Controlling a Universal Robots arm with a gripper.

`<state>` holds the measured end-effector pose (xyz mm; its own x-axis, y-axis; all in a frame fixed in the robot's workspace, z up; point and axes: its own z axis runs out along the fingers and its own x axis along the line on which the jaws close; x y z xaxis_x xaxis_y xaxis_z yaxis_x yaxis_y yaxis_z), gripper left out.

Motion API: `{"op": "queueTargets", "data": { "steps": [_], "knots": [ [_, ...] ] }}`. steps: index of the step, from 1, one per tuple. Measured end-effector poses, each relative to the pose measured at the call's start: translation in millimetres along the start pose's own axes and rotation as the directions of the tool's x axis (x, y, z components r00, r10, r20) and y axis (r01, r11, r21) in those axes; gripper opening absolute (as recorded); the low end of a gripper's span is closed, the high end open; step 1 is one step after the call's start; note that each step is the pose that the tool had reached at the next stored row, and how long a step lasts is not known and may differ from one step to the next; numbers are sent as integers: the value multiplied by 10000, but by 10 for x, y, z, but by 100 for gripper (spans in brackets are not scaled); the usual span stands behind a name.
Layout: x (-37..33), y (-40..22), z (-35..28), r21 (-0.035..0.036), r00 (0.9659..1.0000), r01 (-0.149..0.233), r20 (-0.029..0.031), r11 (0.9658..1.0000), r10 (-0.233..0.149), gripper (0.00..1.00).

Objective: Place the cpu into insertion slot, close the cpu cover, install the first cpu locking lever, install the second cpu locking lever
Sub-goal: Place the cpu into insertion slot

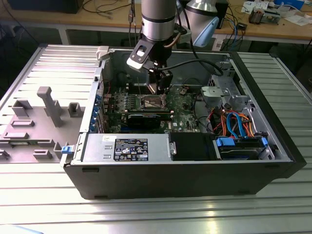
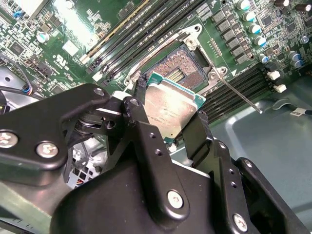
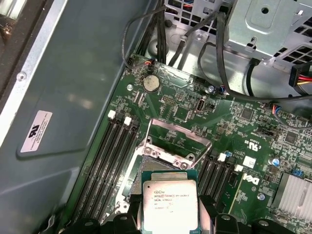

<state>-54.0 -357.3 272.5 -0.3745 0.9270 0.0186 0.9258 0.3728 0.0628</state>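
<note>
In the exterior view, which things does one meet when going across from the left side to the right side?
Grey plastic fixture → tool gripping the cpu → silver drive cage → black case wall.

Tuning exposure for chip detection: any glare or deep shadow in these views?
First wrist view: the cpu lid is washed pale by glare. Second wrist view: a bright hotspot on the green board; the cpu lid, clamped in the gripper, shines unevenly. Exterior view: the table slats glare, and the case interior sits dim.
</note>
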Motion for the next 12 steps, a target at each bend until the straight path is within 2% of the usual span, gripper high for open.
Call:
{"op": "queueTargets", "data": {
  "steps": [12],
  "knots": [
    [0,0,0,-5,9996,-274,17,9996,274,55]
  ]
}}
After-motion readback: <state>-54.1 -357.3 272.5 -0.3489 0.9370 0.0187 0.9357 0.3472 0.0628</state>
